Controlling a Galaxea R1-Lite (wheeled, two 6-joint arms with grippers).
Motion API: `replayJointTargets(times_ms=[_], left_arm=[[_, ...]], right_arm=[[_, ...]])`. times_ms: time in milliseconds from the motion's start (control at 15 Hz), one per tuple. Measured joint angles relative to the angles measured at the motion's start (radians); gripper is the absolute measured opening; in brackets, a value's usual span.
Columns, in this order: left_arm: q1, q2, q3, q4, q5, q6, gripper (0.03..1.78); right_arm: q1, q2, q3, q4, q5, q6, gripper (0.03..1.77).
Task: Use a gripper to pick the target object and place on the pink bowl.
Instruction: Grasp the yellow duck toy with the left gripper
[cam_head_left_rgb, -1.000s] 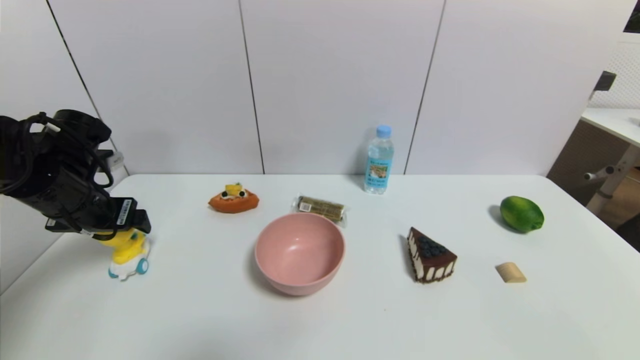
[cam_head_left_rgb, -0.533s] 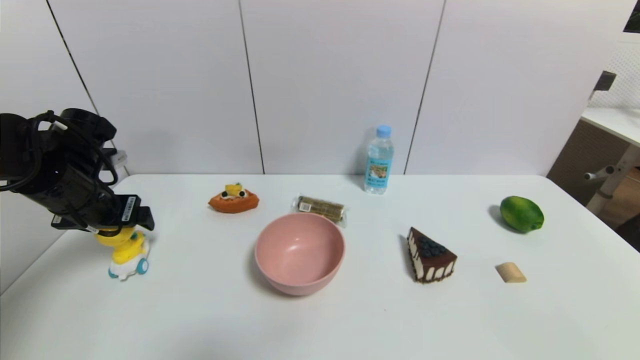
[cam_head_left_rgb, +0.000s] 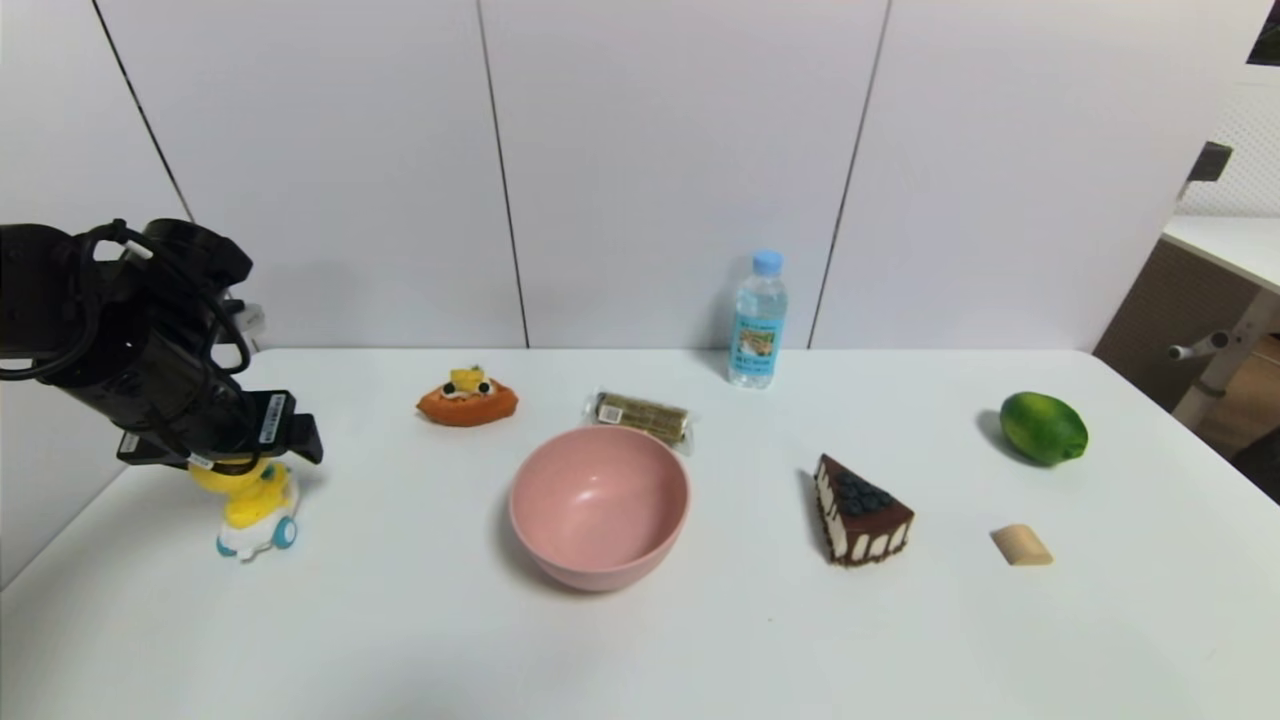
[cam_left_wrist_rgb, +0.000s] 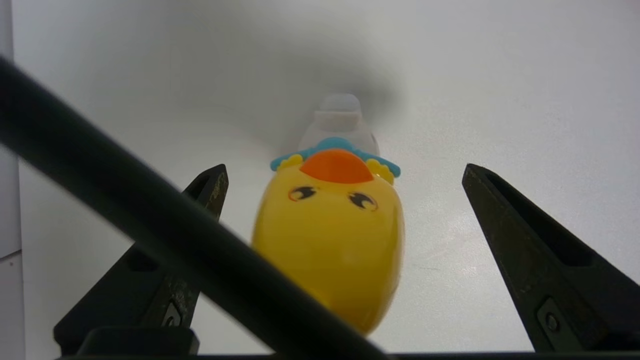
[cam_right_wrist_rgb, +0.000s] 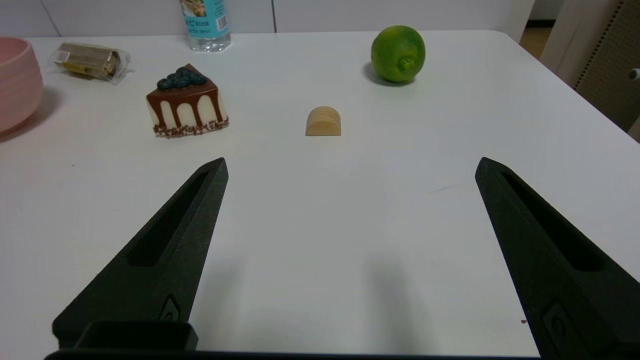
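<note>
1. The left gripper (cam_left_wrist_rgb: 345, 172) hangs over the far-left part of the white worktop (cam_head_left_rgb: 700, 640), tilted forward and down, directly above the yellow duck toy (cam_head_left_rgb: 245, 500).
2. Its fingers (cam_left_wrist_rgb: 530, 250) are spread wide, one on each side of the duck's round head, with clear worktop showing between each finger and the head (neither finger touches it in the left wrist view).
3. The duck stands upright on its white base with blue wheels, resting on the worktop at the left edge, well apart from the pink bowl (cam_head_left_rgb: 598, 505).
4. The pink bowl sits upright near the middle of the worktop, to the right of the duck, its inside bare.
5. Beyond the bowl on its left lies an orange boat-shaped pastry toy (cam_head_left_rgb: 467, 398); just behind the bowl's far rim lies a wrapped snack bar (cam_head_left_rgb: 642, 415).
6. A water bottle (cam_head_left_rgb: 757, 320) with a blue cap stands at the far side by the wall.
7. Right of the bowl sit a slice of chocolate cake (cam_head_left_rgb: 860, 512), a small tan wooden block (cam_head_left_rgb: 1021, 545) and, farther off, a green lime (cam_head_left_rgb: 1043, 427).
8. The right gripper (cam_right_wrist_rgb: 350, 165) is parked low at the near right of the worktop, pointing level across it, its fingers spread wide with nothing between them.
</note>
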Motion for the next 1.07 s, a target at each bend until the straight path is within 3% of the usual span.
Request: replayJointTargets(times_ms=[1000,1067], left_arm=[[0.000,0.019,0.002,0.002,0.006,-0.007,1.69],[0.000,0.021,0.002,0.002,0.006,-0.006,1.52]], right_arm=[[0.000,0.000,0.000,0.000,0.000,0.000,1.71],[0.000,0.000,0.000,0.000,0.000,0.000,1.71]])
